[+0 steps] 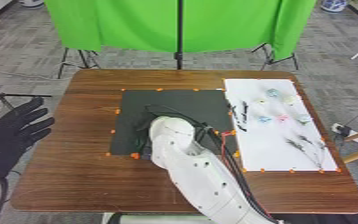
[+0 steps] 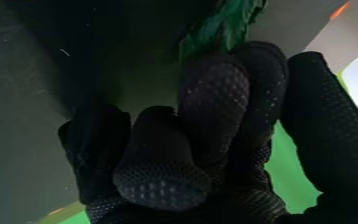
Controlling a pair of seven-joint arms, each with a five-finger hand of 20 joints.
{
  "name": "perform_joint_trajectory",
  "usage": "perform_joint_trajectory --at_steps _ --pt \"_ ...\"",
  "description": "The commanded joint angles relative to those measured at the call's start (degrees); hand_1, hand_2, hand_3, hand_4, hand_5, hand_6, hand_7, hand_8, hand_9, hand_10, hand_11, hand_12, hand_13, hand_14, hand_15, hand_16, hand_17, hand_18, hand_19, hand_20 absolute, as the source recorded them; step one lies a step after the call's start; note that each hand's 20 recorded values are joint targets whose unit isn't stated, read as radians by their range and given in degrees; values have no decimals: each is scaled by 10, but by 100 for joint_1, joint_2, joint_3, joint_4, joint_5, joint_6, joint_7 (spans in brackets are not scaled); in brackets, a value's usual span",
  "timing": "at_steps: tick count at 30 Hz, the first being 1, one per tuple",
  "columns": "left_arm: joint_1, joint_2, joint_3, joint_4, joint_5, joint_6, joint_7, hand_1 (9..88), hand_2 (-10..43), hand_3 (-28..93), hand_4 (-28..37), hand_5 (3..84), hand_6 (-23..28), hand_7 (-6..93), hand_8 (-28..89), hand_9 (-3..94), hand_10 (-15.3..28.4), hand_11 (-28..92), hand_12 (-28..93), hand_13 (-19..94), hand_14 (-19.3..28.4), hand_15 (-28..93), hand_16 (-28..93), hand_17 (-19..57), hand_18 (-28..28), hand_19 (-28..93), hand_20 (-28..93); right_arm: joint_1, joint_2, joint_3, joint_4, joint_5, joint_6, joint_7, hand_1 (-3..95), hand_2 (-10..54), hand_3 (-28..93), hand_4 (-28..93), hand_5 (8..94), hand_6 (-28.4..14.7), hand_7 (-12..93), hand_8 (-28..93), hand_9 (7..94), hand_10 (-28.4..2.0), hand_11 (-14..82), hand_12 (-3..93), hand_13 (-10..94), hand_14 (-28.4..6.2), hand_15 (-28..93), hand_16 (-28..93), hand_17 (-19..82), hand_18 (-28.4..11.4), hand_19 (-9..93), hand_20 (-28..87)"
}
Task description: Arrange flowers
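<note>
While the left hand (image 1: 12, 137) hangs open and empty at nine o'clock, the right hand (image 1: 144, 131) is mid-dial above the black mat (image 1: 133, 105), closed and holding a green sprig; sprigs (image 1: 296, 145) lie at three, flowers (image 1: 282, 118) at two.

Matt black cloth on my left hand (image 1: 14, 132), and the same dull fabric on my right hand (image 1: 145, 131), the right wrist view picking out its knitted texture and little raised dots. My arm (image 1: 186, 162) runs smooth and white, plastic-looking. Now the table (image 1: 78, 165): brown wood, grain showing, a faint sheen. The dark mat (image 1: 135, 107) looks flat and matt; the white sheet (image 1: 246, 157), smooth and papery. Here's a green strand (image 2: 238, 20), crinkled, catching some shine. And the curtain (image 1: 122, 25), soft creased cloth, no gloss!
</note>
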Motion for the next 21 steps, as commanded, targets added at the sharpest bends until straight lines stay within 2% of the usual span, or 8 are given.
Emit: perform_joint_trajectory --at_steps 1,2,3,6,8,10,16,21 --pt "738 -521 -89 -248 77 239 839 249 -89 689 -275 291 5 232 -114 232 100 205 159 209 134 289 12 -97 230 439 63 269 712 139 -827 -610 -353 -919 210 -16 823 -219 831 2 693 -130 937 -69 512 190 937 -16 741 231 620 -197 932 554" --pt "786 -601 -94 -278 98 236 882 249 -88 689 -275 291 5 232 -114 232 100 205 159 209 134 289 12 -97 230 439 63 367 942 217 -1014 -485 -453 -975 206 -15 821 -218 830 1 691 -130 937 -70 510 191 937 -16 739 233 619 -196 932 553" --pt "796 -618 -97 -293 110 233 879 249 -88 689 -275 291 5 232 -114 232 100 205 158 209 134 290 12 -97 230 439 63 408 1133 368 -1182 -477 -574 -1013 195 -9 814 -217 825 0 678 -132 937 -73 500 193 937 -21 725 244 610 -198 932 549" --pt "926 -681 -110 -354 135 282 1001 248 -88 690 -275 291 6 231 -114 232 99 206 158 210 134 290 12 -97 230 439 63 544 1756 765 -1548 -174 -613 -1004 171 8 784 -217 775 -6 577 -145 933 -93 389 261 877 -51 715 278 526 -211 932 524" --pt "954 -776 -127 -378 163 265 971 248 -88 690 -275 292 6 231 -114 232 99 206 158 209 134 290 12 -97 230 440 63 563 2185 1017 -1721 61 -628 -937 166 11 772 -221 755 -16 481 -142 894 -107 378 280 827 -67 728 271 474 -216 932 499" --pt "933 -812 -112 -378 188 258 948 248 -87 689 -275 292 6 230 -114 232 100 207 158 209 134 290 12 -97 230 440 63 487 2657 1267 -1919 216 -649 -873 167 8 759 -227 742 -22 417 -141 861 -116 384 281 793 -72 732 260 435 -222 932 464" --pt "838 -760 -102 -356 214 247 932 247 -85 689 -275 292 6 230 -113 233 100 208 157 210 134 290 12 -97 230 440 63 -300 4085 2081 -2495 305 -699 -655 160 -38 744 -258 710 -27 304 -143 813 -124 393 277 753 -79 732 249 388 -223 932 413" --pt "828 -752 -114 -350 223 249 946 247 -86 690 -275 291 5 231 -113 233 100 209 157 210 135 291 12 -98 230 440 63 -1213 4753 2806 -2619 83 -968 -432 148 -68 704 -281 668 -37 281 -132 761 -133 398 273 705 -93 734 240 360 -222 926 392"
